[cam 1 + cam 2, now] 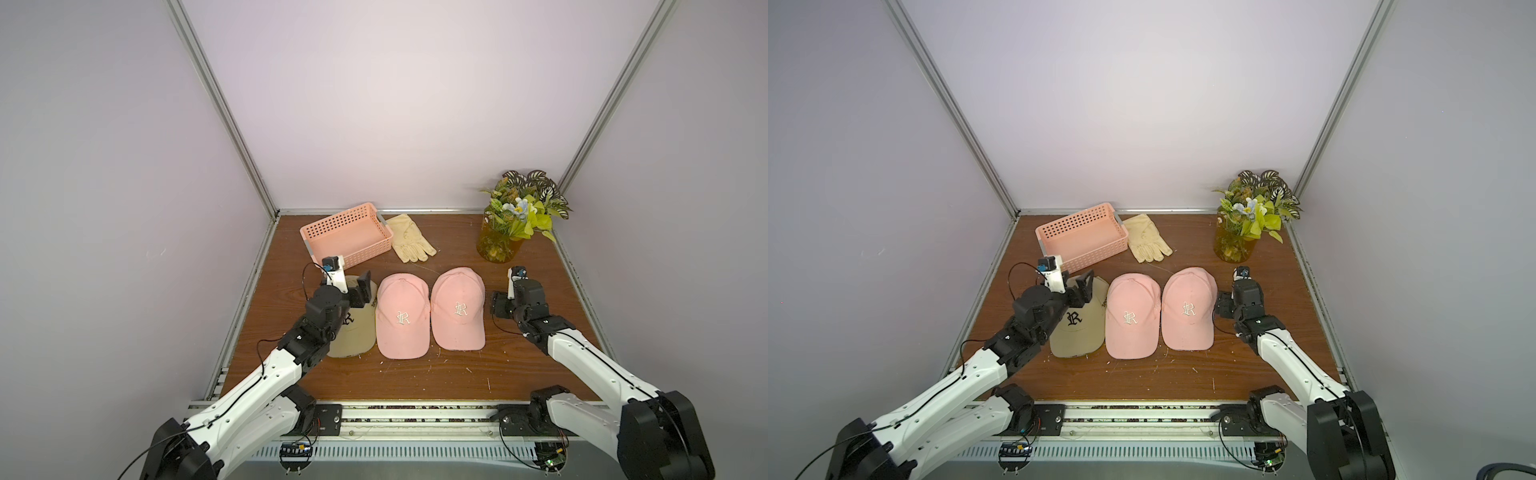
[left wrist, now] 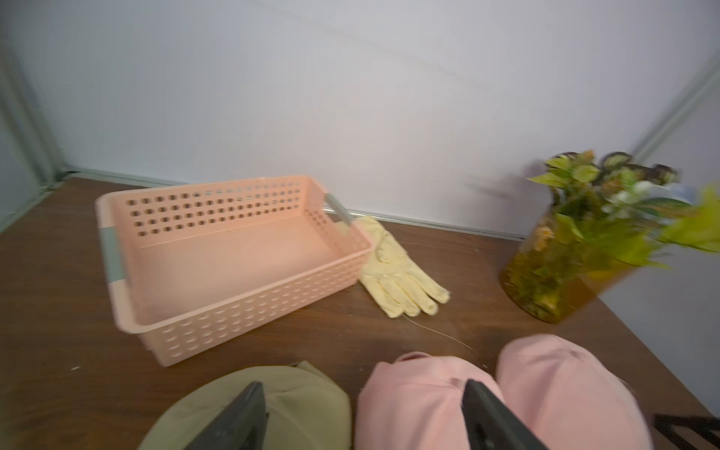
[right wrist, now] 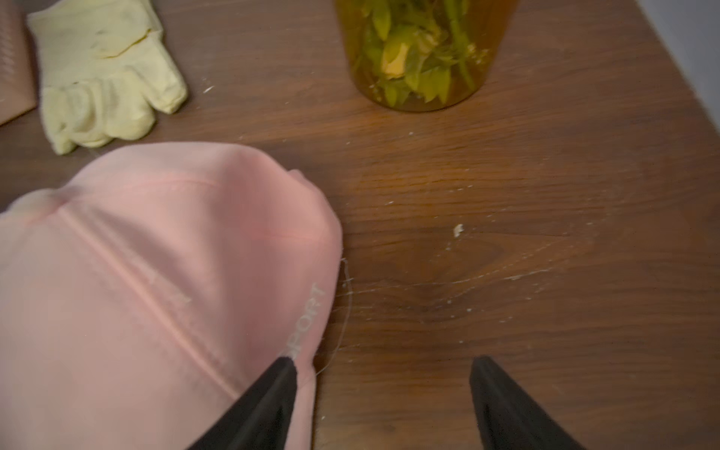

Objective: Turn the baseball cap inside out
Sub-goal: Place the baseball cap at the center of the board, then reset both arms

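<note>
Three baseball caps lie in a row on the wooden table, brims toward the front. They are a beige cap, a middle pink cap and a right pink cap. My left gripper hovers open over the beige cap's crown, holding nothing. My right gripper stands open at the right pink cap's right side. One of its fingers overlaps the cap's edge and the other is over bare table.
A pink perforated basket stands at the back left, with a pale yellow glove beside it. An amber vase of artificial plants stands at the back right, just behind my right wrist. Walls enclose three sides.
</note>
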{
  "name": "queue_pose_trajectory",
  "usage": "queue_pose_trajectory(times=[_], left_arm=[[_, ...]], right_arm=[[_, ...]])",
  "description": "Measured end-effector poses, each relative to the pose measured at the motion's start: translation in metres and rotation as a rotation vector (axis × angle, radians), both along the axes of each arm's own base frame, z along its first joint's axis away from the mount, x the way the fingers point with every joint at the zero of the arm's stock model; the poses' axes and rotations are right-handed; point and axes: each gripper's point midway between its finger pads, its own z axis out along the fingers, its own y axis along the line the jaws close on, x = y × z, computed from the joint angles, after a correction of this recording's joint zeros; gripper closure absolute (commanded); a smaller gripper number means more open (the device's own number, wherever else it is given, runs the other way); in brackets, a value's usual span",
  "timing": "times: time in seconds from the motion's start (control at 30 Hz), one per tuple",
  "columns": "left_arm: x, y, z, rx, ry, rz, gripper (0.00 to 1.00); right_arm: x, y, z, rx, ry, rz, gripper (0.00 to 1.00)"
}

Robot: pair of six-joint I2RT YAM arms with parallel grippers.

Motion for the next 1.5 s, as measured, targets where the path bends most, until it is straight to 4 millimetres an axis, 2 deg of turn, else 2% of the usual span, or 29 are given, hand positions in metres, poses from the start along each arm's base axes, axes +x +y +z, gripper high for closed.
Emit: queue_pose_trajectory(times=[0.23,0.37,0.47,0.53,0.7,0.87,1.17,1.37,1.5], left_arm=[[0.007,0.105,-0.01,0.114,0.009,0.395,0.18],[-0.002,0.149,-0.031,0.165,0.024,0.541,0.14],[-0.008,0.167,-0.052,0.203,0.037,0.598,0.06],[-0.011,0.173,-0.066,0.232,0.043,0.613,0.0],[-0.01,0.177,-0.092,0.287,0.063,0.595,0.02],[0.003,0.182,-0.094,0.298,0.038,0.567,0.02],[0.021,0.175,-0.11,0.311,0.036,0.475,0.02],[0.028,0.168,-0.11,0.306,0.012,0.411,0.02],[0.031,0.16,-0.099,0.284,-0.046,0.376,0.02]], right_arm=[[0.017,-0.038,0.033,-0.102,-0.219,-0.204,0.19],[0.022,-0.052,0.037,-0.153,-0.298,-0.275,0.19],[0.027,-0.059,0.034,-0.184,-0.311,-0.308,0.18],[0.031,-0.064,0.032,-0.192,-0.318,-0.327,0.18],[0.038,-0.08,0.027,-0.207,-0.33,-0.37,0.15],[0.042,-0.084,0.023,-0.198,-0.353,-0.35,0.11],[0.044,-0.07,0.011,-0.216,-0.408,-0.225,0.09],[0.046,-0.063,0.001,-0.215,-0.435,-0.168,0.02],[0.042,-0.06,-0.001,-0.212,-0.449,-0.146,0.01]])
